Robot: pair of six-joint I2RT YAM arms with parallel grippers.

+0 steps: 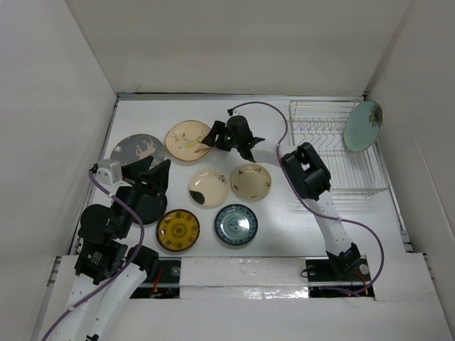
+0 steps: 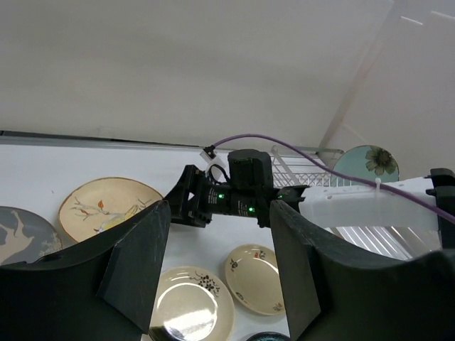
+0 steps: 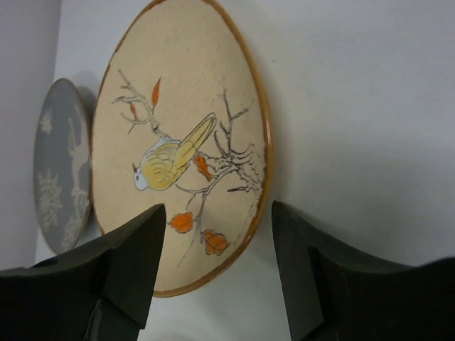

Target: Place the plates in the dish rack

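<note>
The silver wire dish rack (image 1: 334, 153) stands at the back right with a pale green plate (image 1: 363, 126) upright at its right end. Lying flat on the table are a grey deer plate (image 1: 137, 150), a cream bird plate (image 1: 188, 140), two cream plates (image 1: 208, 188) (image 1: 250, 181), a yellow patterned plate (image 1: 178, 230) and a blue-green plate (image 1: 236, 225). My right gripper (image 1: 210, 138) is open, its jaws at the bird plate's (image 3: 181, 142) right rim. My left gripper (image 1: 158, 174) is open and empty above the table's left side. A dark round shape (image 1: 144, 206) under it may be the black plate.
White walls enclose the table on three sides. The right arm's purple cable (image 1: 266, 106) arcs over the back of the table near the rack. In the left wrist view the right gripper (image 2: 227, 195) lies ahead, beyond the two cream plates (image 2: 188, 305).
</note>
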